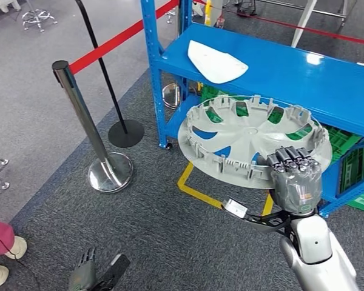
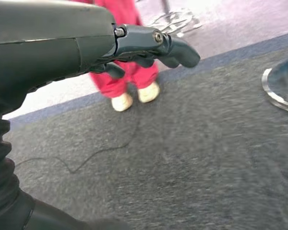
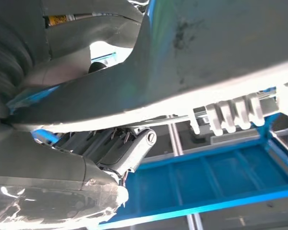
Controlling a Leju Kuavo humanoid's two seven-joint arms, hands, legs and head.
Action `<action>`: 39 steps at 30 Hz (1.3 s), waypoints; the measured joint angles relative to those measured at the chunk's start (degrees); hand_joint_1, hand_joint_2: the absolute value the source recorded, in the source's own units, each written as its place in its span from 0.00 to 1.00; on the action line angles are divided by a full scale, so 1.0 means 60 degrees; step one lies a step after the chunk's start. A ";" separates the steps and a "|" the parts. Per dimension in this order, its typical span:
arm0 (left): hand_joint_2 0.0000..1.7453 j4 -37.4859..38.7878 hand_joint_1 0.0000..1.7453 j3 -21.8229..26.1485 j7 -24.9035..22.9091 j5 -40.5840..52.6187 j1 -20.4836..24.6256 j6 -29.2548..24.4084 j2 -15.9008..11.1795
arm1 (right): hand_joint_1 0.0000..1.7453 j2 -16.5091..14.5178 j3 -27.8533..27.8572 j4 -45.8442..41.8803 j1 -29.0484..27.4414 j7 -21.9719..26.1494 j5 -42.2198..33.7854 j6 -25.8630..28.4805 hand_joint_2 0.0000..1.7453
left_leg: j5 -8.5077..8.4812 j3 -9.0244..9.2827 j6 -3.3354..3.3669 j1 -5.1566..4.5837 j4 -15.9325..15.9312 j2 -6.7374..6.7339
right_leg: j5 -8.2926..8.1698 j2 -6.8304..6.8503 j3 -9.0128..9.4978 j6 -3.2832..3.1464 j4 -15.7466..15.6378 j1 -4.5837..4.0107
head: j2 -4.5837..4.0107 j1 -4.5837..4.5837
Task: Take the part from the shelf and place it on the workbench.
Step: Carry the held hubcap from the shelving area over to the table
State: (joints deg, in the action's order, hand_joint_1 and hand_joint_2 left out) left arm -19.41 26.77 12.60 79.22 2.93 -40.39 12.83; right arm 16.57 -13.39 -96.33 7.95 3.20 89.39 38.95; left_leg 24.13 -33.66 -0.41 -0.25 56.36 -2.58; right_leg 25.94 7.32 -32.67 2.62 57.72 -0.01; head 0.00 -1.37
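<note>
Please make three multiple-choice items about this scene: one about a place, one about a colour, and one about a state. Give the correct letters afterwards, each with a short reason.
1. Where does the white panel lie?
A. on the blue shelf
B. on the carpet
C. on the stanchion base

2. Which colour is the barrier belt fixed to the chrome stanchion?
A. green
B. red
C. yellow

3. What is the state of the right hand?
A. open and hanging
B. resting on the shelf
C. gripping the rim of the grey wheel cover

Answers:
1 A, the panel lies flat on the shelf's top board.
2 B, the belt is red.
3 C, its fingers close over the cover's rim, held in front of the shelf.
</note>
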 joint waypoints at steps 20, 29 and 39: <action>1.00 0.0025 0.00 0.0197 -0.0002 -0.0017 0.0001 0.0000 -0.0106 | 1.00 -0.0028 0.0047 -0.0028 -0.0235 0.0294 0.0000 0.0000 1.00 | 0.0603 -0.1311 -0.0285 0.0025 0.1810 0.0662 | 0.0135 -0.1295 0.0004 -0.0248 0.0167 0.0195 | 0.0004 -0.0073; 1.00 0.0058 0.00 0.0251 0.0001 -0.0059 0.0060 0.0000 -0.0207 | 1.00 -0.0104 0.0053 -0.0029 -0.0258 0.0346 0.0000 0.0000 1.00 | -0.0144 -0.0226 -0.0065 -0.0080 0.0114 -0.0113 | 0.0197 -0.0200 0.0027 -0.0101 0.0179 0.0054 | 0.0004 -0.0064; 1.00 0.0120 0.00 0.0360 0.0002 -0.0093 0.0053 0.0000 -0.0260 | 1.00 -0.0149 0.0024 -0.0028 -0.0325 0.0355 0.0000 0.0000 1.00 | -0.0283 -0.0233 0.0313 -0.0005 -0.0003 0.1086 | 0.1113 -0.1254 -0.1267 0.0083 0.2694 0.0109 | 0.0004 0.0058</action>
State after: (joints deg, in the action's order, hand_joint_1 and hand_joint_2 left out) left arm -18.69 28.93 12.61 78.66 3.25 -40.39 11.27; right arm 15.67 -13.25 -96.50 6.00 5.33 89.39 38.95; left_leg 22.43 -35.06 1.47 -0.28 56.35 3.93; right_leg 32.62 -0.20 -40.27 3.12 73.88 0.64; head 0.02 -1.02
